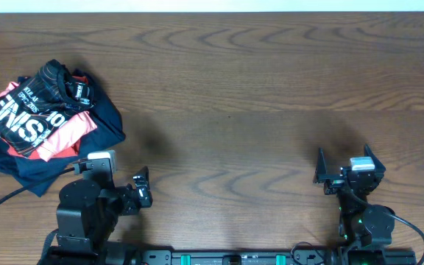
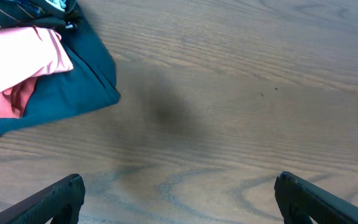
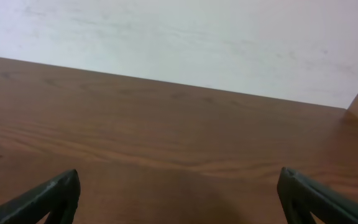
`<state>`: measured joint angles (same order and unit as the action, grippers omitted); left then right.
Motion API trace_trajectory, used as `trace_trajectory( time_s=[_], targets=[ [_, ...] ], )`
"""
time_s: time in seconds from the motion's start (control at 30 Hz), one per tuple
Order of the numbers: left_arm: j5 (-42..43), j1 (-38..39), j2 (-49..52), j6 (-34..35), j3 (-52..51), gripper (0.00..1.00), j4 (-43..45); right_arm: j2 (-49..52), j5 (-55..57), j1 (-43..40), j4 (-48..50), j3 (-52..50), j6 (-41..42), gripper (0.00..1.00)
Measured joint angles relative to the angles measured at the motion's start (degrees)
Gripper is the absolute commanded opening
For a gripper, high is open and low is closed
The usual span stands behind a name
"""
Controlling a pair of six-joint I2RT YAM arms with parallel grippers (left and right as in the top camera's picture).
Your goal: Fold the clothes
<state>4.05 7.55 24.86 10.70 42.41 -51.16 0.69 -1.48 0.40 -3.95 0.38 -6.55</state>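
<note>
Dark brown wood-grain surface (image 1: 271, 96), matte. At its far left is a crumpled heap: plain navy garment (image 1: 107, 122) lowest, salmon-pink garment (image 1: 71, 135) between, thin black jersey with large white lettering (image 1: 29, 112) bunched on top. Left gripper (image 1: 143, 187) and right gripper (image 1: 344, 163) have their fingers spread and empty, clear of the heap.

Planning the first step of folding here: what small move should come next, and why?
Probably reach the left gripper toward the black jersey and pinch an edge. It lies crumpled atop the pink garment and navy garment, on that arm's side; the right gripper is farther off. Both are open and empty.
</note>
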Motion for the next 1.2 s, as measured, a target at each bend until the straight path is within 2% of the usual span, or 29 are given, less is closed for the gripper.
trace_trajectory(
  time_s=[0.37, 0.5, 0.67, 0.87, 1.2],
  targets=[
    [0.0, -1.7, -1.0, 0.0, 0.0, 0.98, -0.8, 0.0, 0.0, 0.2, 0.0, 0.0, 0.0, 0.99],
    [0.0, -5.4, -4.6, 0.0, -0.3, 0.98, -2.8, 0.0, 0.0, 0.2, 0.0, 0.0, 0.0, 0.99],
    [0.0, -9.2, -11.5, -0.4, -4.4, 0.98, -0.6, 0.0, 0.0, 0.2, 0.0, 0.0, 0.0, 0.99],
    [0.0, -11.6, -20.3, -0.7, -16.1, 0.98, 11.1, 0.0, 0.0, 0.2, 0.0, 0.0, 0.0, 0.99],
    [0.0, -11.6, -24.3, -0.7, -33.0, 0.98, 43.8, 0.0, 0.0, 0.2, -0.1, 0.0, 0.0, 0.99]
  ],
)
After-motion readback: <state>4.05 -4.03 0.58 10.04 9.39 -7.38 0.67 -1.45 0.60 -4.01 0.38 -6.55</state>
